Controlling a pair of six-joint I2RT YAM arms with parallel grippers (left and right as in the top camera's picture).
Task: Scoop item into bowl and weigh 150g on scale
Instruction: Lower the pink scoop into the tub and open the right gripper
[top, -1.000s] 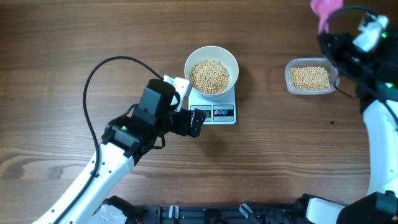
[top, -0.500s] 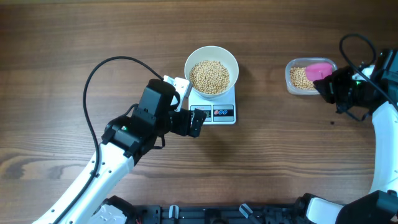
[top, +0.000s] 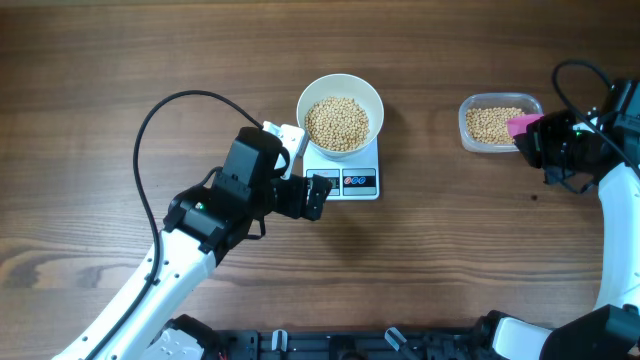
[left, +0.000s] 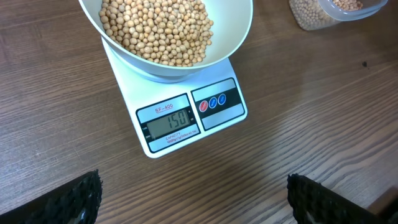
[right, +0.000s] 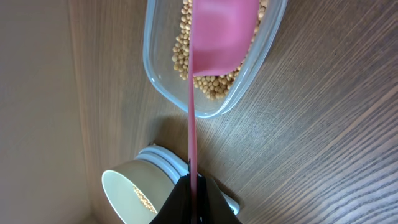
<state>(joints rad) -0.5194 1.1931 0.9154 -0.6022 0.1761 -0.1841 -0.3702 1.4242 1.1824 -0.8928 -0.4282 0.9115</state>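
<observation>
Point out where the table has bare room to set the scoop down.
Bare wood: between the scale and the clear tub; the near strip before them; the far-left corner beyond the black cable. Crowded: the left arm beside the scale's front-left, the pink scoop and right arm at the tub.

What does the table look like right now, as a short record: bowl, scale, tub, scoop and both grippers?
bowl: white, on the scale, full of beans
scale: display reads 150
tub: clear, to the right of the scale, some beans inside
scoop: pink, over the tub
left gripper: open, empty, near the scale's front
right gripper: shut on the scoop's handle
</observation>
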